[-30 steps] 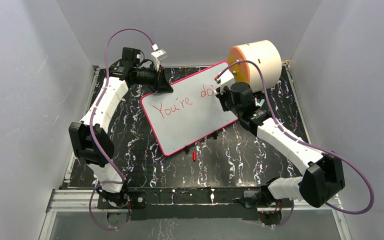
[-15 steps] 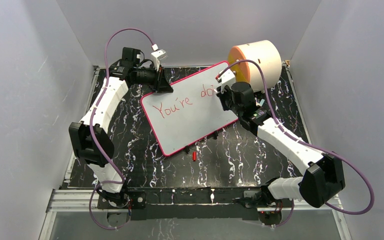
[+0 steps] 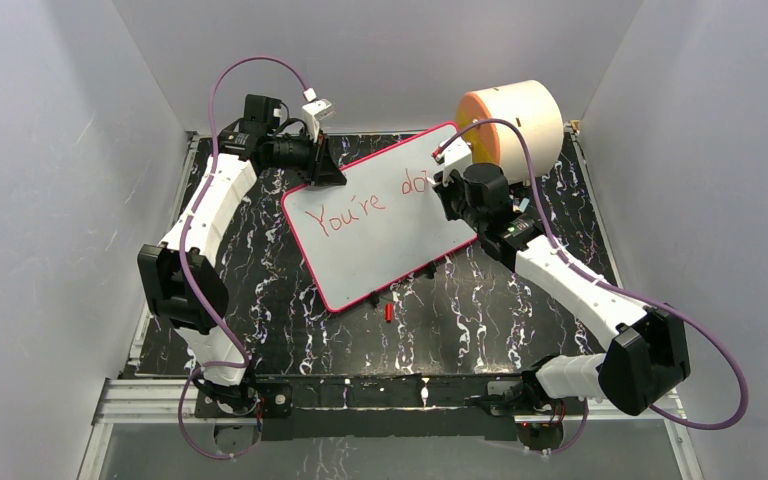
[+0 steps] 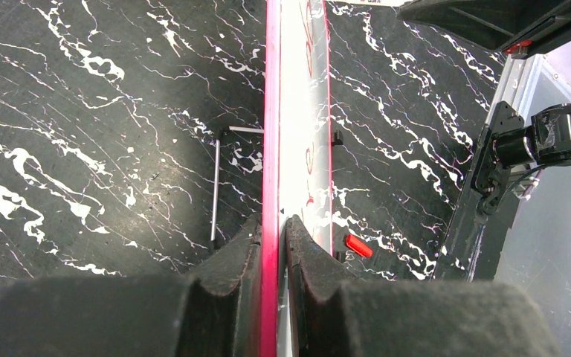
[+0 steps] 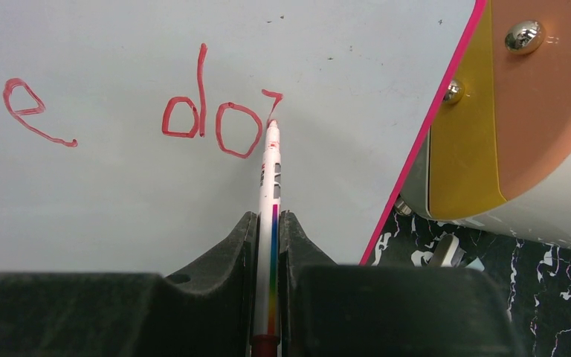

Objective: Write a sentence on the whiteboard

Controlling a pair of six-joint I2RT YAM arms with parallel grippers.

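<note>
Only the right wrist view shows the marker [image 5: 271, 167] tip touching the whiteboard [image 5: 104, 201] after the sentence's [image 5: 201, 97] "do"; right hand [image 5: 269, 223] clamped on marker, left hand [image 4: 273, 229] clamped on whiteboard edge

Bright, soft, even light all round.
Blown-out glare along the whiteboard [image 4: 297, 104] in the left wrist view; dark, blurred fingers [image 5: 219, 268] close to the right wrist lens, sentence [image 5: 202, 89] beyond sharp; faint shadows only.

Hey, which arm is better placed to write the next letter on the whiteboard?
Right. The right claw grips the marker, its tip on the whiteboard just past the red "do". The left claw is clamped on the whiteboard's pink frame, so it is occupied.
</note>
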